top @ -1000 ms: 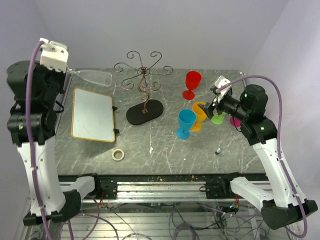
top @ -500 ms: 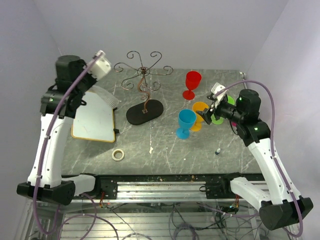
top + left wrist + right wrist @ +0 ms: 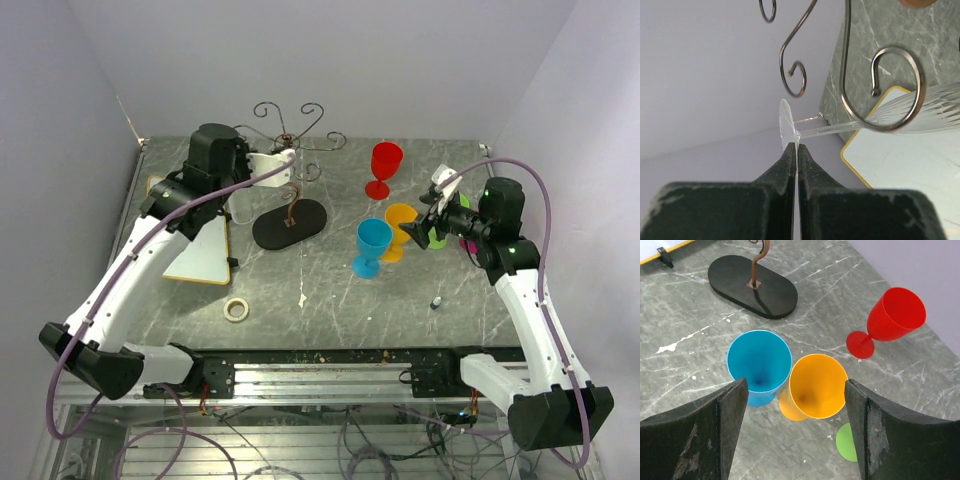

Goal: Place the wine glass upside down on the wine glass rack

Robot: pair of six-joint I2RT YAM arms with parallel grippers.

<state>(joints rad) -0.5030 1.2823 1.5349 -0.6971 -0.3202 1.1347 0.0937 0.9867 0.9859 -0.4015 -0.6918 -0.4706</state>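
my left jaws: clamped on the foot of the wine glass (image 3: 840, 129) | change: I swung it from far left to the wine glass rack (image 3: 290, 222), stem now near a curl | my right jaws: apart | next, I think: hang it

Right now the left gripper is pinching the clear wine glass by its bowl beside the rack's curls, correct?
No. The left wrist view shows the left gripper pinching the wine glass by its flat foot, not its bowl, beside the curls of the wine glass rack.
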